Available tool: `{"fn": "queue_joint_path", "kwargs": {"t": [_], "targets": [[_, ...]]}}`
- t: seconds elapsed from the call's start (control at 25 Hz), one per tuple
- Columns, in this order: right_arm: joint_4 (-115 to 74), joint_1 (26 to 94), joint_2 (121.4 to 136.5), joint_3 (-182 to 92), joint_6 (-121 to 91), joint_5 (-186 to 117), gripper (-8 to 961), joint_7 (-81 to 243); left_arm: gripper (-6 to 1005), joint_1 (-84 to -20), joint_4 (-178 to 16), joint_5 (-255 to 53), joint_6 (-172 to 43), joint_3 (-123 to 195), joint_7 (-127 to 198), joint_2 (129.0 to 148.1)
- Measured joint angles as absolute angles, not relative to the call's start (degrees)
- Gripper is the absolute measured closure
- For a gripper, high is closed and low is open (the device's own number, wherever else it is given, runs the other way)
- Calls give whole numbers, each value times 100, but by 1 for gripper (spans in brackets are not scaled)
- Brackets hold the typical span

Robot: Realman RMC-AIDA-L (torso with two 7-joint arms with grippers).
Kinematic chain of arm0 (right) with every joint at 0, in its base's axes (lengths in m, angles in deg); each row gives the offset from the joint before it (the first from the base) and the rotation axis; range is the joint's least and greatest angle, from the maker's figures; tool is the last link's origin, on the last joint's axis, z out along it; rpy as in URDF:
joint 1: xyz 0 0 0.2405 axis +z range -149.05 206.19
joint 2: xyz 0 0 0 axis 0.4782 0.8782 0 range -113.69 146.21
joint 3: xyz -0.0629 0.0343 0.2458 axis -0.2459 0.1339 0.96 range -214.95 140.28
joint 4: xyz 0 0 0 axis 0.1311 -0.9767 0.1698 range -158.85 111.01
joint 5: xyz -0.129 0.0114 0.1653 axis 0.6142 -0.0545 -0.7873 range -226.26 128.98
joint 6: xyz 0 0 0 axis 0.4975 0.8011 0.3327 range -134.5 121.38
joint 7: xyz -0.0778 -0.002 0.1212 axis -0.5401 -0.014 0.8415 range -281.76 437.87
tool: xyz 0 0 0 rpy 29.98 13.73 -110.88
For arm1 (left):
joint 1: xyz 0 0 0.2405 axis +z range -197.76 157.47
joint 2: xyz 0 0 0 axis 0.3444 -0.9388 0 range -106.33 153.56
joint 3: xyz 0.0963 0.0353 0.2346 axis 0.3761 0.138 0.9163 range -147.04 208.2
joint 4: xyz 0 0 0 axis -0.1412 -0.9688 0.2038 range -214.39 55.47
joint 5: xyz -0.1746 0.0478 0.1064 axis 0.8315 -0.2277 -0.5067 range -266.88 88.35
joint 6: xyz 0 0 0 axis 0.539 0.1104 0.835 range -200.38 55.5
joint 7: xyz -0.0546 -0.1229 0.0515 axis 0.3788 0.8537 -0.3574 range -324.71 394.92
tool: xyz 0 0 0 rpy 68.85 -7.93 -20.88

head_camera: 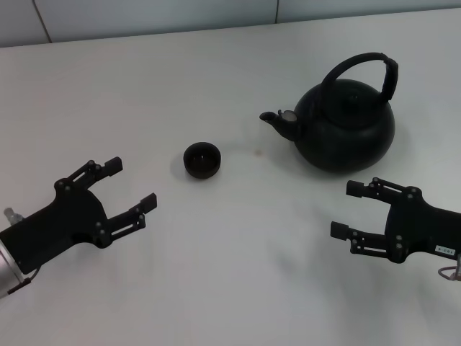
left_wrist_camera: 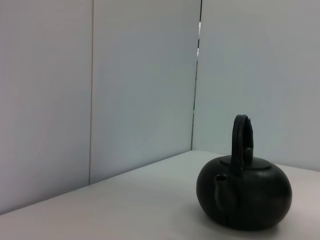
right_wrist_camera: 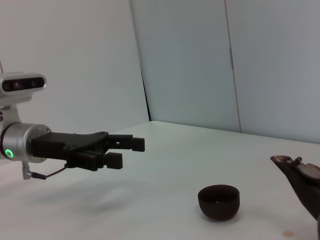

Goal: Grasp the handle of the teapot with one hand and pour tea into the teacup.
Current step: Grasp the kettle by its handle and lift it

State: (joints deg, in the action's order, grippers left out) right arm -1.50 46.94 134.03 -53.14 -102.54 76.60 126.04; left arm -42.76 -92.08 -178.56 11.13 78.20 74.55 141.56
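The black teapot (head_camera: 346,124) stands on the white table at the right rear, its spout pointing left toward the teacup (head_camera: 202,160). Its arched handle (head_camera: 371,68) rises over the lid. The left wrist view also shows the teapot (left_wrist_camera: 245,194) with the handle (left_wrist_camera: 241,140) upright. In the right wrist view the small dark teacup (right_wrist_camera: 218,201) sits by the spout tip (right_wrist_camera: 295,172). My right gripper (head_camera: 347,210) is open, low in front of the teapot, apart from it. At the front left my left gripper (head_camera: 131,184) is open and holds nothing; the same gripper (right_wrist_camera: 127,151) shows in the right wrist view.
The white table (head_camera: 238,274) spreads between both arms. Pale wall panels (left_wrist_camera: 140,85) stand behind its far edge. A small brown spot (head_camera: 257,151) marks the table between cup and teapot.
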Motion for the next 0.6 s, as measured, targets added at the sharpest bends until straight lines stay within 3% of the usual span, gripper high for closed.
{"fn": "queue_joint_path", "kwargs": {"t": [0.6], "targets": [[-151,4669,13421,-5314,-10254,7661,144,12585,140,-4133,-9194,-17996,534,8077,7054,14174]]}}
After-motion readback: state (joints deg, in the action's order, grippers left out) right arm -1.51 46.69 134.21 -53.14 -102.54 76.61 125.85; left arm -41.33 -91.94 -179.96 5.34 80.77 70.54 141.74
